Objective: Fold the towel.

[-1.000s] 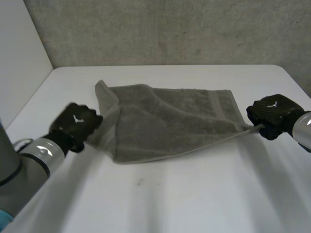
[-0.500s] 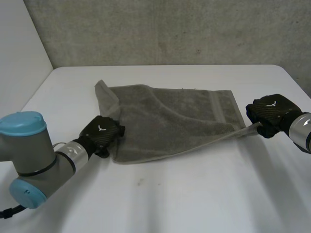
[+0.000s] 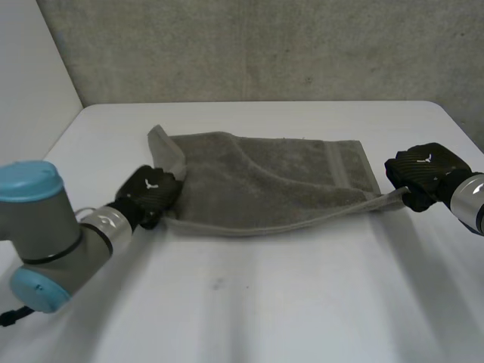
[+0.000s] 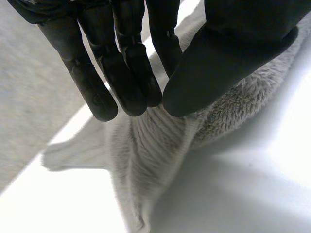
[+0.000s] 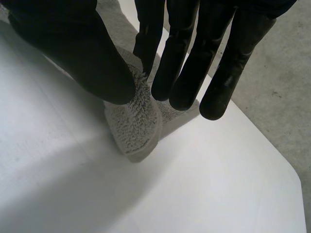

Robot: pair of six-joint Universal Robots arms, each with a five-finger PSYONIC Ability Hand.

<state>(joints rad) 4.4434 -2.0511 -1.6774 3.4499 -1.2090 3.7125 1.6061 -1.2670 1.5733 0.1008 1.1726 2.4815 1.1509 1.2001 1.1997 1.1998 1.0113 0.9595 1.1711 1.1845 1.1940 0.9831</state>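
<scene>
Finds the grey towel [image 3: 265,181] spread across the middle of the white table [image 3: 302,302], stretched between both hands. Pinches its near left corner with the left hand [image 3: 150,193]: in the left wrist view, straight fingers pressed against the thumb, a ridge of towel [image 4: 155,145] clamped between them. Pinches the near right corner with the right hand [image 3: 423,174]: in the right wrist view, thumb and fingers closed on a small tuft of towel [image 5: 136,121] well above the tabletop. Shows, against half a second earlier, the left hand shifted slightly outward and farther from the table's near edge, and the right hand almost where it was. Draws the near edge into a shallow sagging curve from hand to hand, with the sagging bulge by the left corner gone. Leaves the far left corner rumpled, turned up in a small flap as before.
</scene>
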